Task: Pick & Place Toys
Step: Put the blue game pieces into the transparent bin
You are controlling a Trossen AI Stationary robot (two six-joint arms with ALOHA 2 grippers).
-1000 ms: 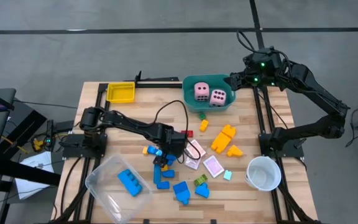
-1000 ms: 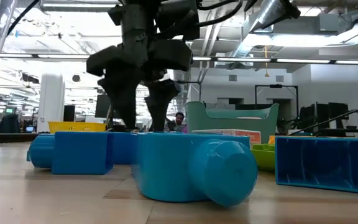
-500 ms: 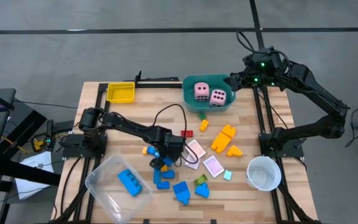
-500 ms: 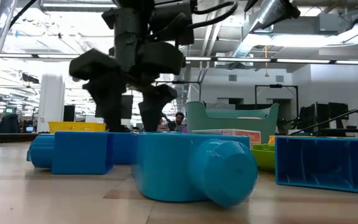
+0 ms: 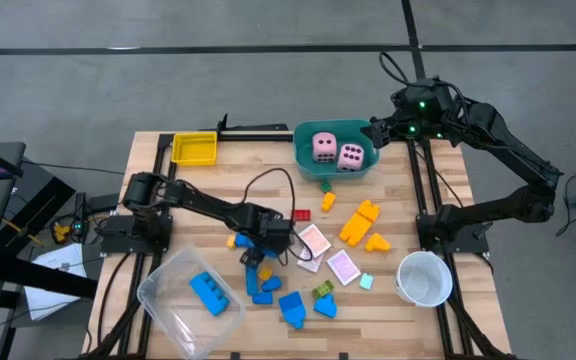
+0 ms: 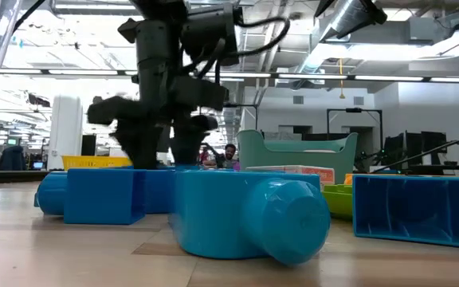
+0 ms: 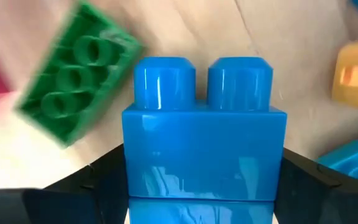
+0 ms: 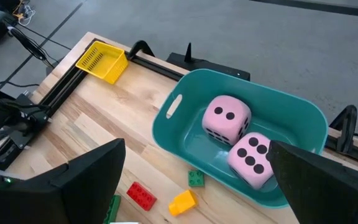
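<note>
- Nearest the front edge of the counter (image 5: 148,150) lie the loose blue blocks (image 5: 290,308), a small green one (image 5: 322,291) and, to the left, the clear tray (image 5: 158,290) with a blue block (image 5: 211,293) already in it.
- Just beyond them the left pincer (image 5: 259,254) is down over the cluster. Its wrist view shows a two-stud blue block (image 7: 204,143) standing between its dark fingers (image 7: 95,186), studs pointing away. The fingers flank its flat sides; whether they are pressing on it yet I cannot tell.
- That block looks like hard, glossy plastic: light, stiff, unlikely to break, but slick. I would take it across the flat side walls, low on the body and clear of the studs, square on so it does not twist out.
- A green block (image 7: 73,102) lies right beside it on one side and a yellow-orange piece (image 7: 356,78) on the other; both look close enough to be nudged.
- Further back and to the right lie the pink-white cards (image 5: 315,242) and yellow-orange blocks (image 5: 360,222); the white cup (image 5: 424,277) stands at the near right.
- At the far edge the teal tub (image 5: 308,160) holds two pink dice (image 5: 337,151), soft-looking foam that would give under a squeeze.
- The right pincer (image 5: 380,130) waits beside the tub, fingers wide apart and empty.
</note>
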